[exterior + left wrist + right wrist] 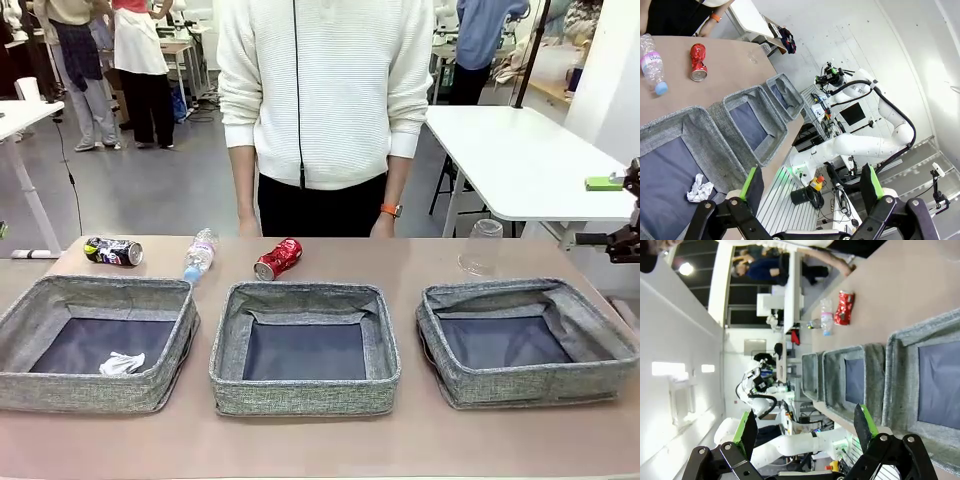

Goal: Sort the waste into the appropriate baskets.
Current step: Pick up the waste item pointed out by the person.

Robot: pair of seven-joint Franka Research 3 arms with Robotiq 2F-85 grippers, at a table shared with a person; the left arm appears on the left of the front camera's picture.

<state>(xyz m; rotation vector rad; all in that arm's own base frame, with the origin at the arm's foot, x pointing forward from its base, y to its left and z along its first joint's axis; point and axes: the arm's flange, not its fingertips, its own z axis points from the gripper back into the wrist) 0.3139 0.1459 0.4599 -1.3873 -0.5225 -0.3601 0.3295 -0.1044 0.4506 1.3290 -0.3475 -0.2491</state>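
- Grippers first: the left gripper (809, 184) has its green-padded fingers spread wide, with nothing between them.
- The right gripper (805, 426) is spread just as wide and is also empty.
- Three grey fabric baskets sit in a row on a tan table (300, 445). Counting outward from the left gripper, the left basket (715, 150) is just beyond its fingers, then the middle basket (774, 125), and the right basket (792, 100) is farthest.
- A white crumpled paper ball (699, 189) lies inside the left basket, close beyond one fingertip of the left gripper.
- On the table past the baskets, well away from the left gripper, a clear bottle (652, 64) with a blue cap and pink label lies on its side.
- A crushed red can (697, 61) lies near the bottle, not touching it.
- A dark printed can (113, 251) lies on its side behind the left basket, on the bottle's other side.
- A clear plastic cup (483, 247) stands behind the right basket, the one nearest the right gripper.
- A person in a white sweater stands at the far side with both hands at the table edge: one hand (248, 226) and a second hand (384, 226) with an orange wristband.
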